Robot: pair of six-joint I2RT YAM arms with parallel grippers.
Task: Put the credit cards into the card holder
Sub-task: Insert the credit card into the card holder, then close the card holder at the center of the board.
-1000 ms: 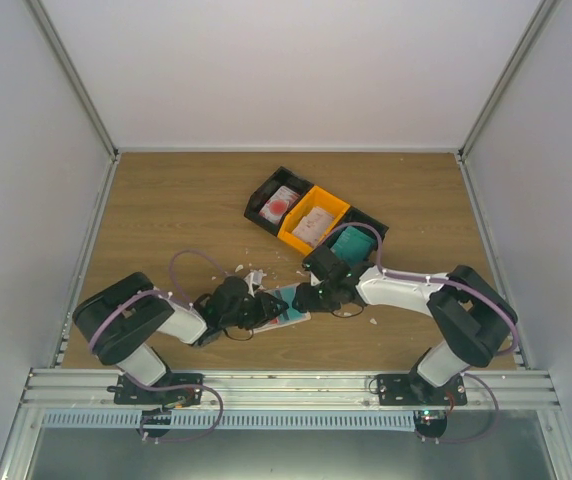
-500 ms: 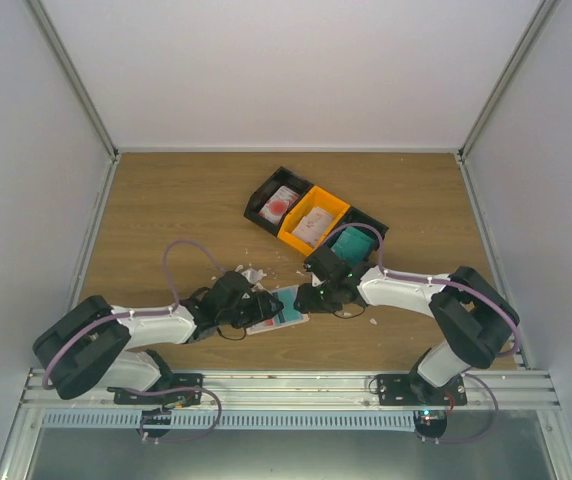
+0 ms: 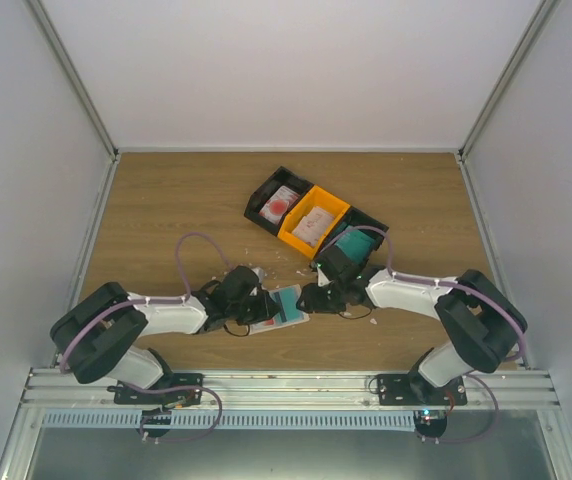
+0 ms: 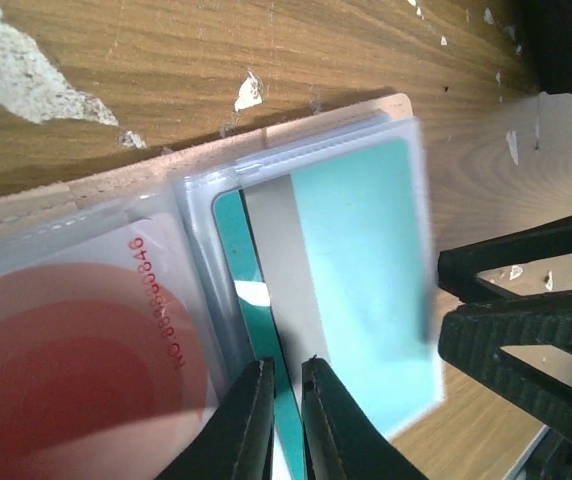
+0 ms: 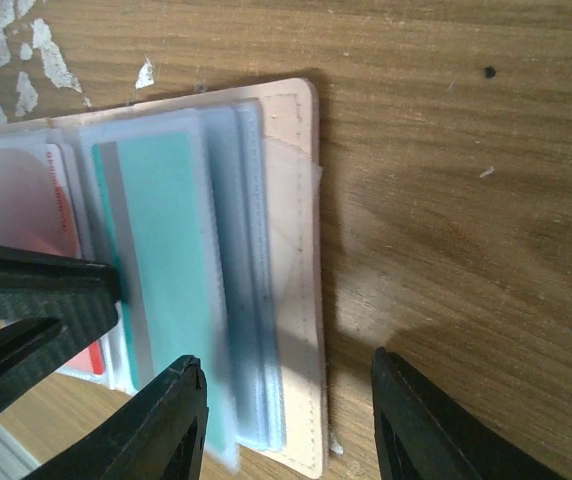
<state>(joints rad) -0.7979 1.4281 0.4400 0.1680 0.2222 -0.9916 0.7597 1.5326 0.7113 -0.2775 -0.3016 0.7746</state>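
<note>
Moved since a second ago: left arm's elbow sits lower and further left than it did; right wrist has drawn slightly to the far right, uncovering more of the open holder.

Containers
- Card holder (image 3: pixel 284 308): beige, lies open like a book on the table (image 3: pixel 166 220), near centre, between the two grippers. Its left half carries a white card with a red round mark (image 4: pixel 66 370) behind a clear sleeve. Its right half carries clear sleeves with a teal card (image 4: pixel 366 280) among them; the grey stripe faces up and the card's near end reaches past the sleeve edge. How deep it sits cannot be told.
- Black bin (image 3: pixel 269 205), far of centre: white card with red mark (image 3: pixel 279 205).
- Orange bin (image 3: pixel 328 210), touching the first: pale card (image 3: pixel 311 225).
- Second black bin (image 3: pixel 371 222), at the right end of the row: another teal card (image 3: pixel 356 243), partly hidden by the right arm.

Surroundings
- White scraps (image 4: pixel 26 60): scattered on the wood beyond the holder's far edge.

Grippers
- Left gripper (image 4: pixel 286 365): comes in from the left, jaws drawn to a narrow slit with the teal card's edge running between them.
- Right gripper (image 5: pixel 286 362): comes in from the right, jaws released and wide apart, straddling the holder's right edge, one finger over the sleeves and the other over bare wood.
</note>
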